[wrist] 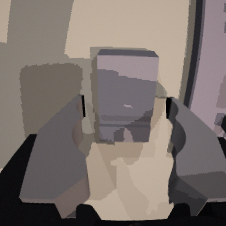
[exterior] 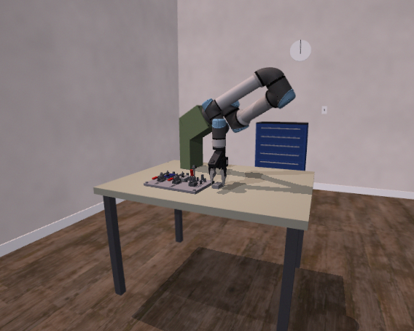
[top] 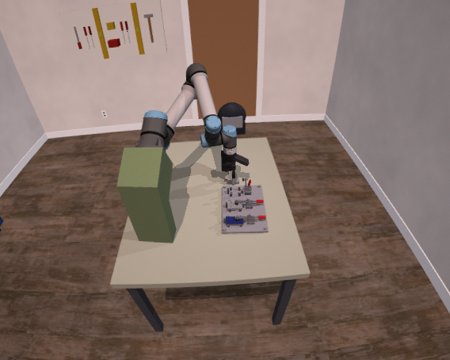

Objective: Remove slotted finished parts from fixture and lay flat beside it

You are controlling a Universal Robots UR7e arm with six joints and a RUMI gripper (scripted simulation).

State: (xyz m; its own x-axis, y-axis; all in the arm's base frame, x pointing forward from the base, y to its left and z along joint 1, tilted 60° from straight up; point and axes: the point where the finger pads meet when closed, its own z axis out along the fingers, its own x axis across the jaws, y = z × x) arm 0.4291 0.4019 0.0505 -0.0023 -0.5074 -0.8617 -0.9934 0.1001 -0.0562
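A grey slotted part (exterior: pixel 216 185) (wrist: pixel 125 95) lies flat on the table just behind the fixture plate (top: pixel 244 228) (exterior: pixel 158 184) (wrist: pixel 210 50). My gripper (top: pixel 233 179) (exterior: pixel 218 181) (wrist: pixel 125 97) straddles it with its fingers open; small gaps show on both sides of the part in the wrist view. The back station of the fixture is empty, and its red clamp handle (top: pixel 249 182) (exterior: pixel 192 170) stands upright. A second grey part (top: pixel 235 204) sits clamped in the middle station. The blue blank (top: pixel 233 220) sits clamped in the front station.
A tall green box (top: pixel 144 194) (exterior: pixel 191 142) stands on the table's left side, near the arm's base. The beige table (top: pixel 207 258) (exterior: pixel 264 204) has bare surface in front of and left of the fixture. A blue drawer cabinet (exterior: pixel 281 146) stands by the wall.
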